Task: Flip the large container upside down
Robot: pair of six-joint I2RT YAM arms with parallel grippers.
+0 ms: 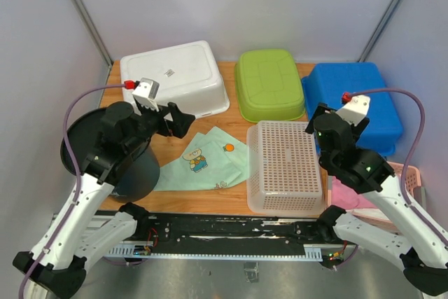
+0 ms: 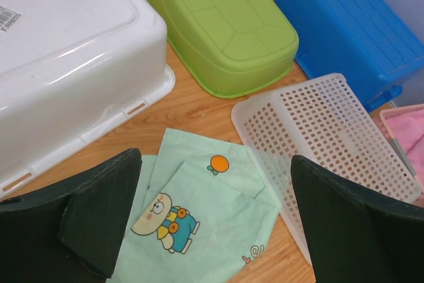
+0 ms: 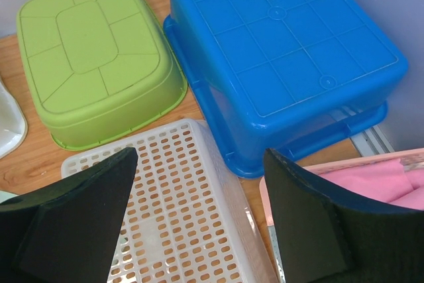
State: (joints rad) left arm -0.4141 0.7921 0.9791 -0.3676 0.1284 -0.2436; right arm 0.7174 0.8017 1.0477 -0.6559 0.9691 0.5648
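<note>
Container (image 1: 175,75), white, bottom-up, black bin (image 1: 140,173) half hidden, left hand (image 2: 215,187), right hand (image 3: 199,183) both spread, empty.

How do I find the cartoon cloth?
Start at the big white tub at the back left. In front of it, beside the holey white basket, lies a mint-green cloth. Only it is flat, printed with a cartoon figure and an orange.
</note>
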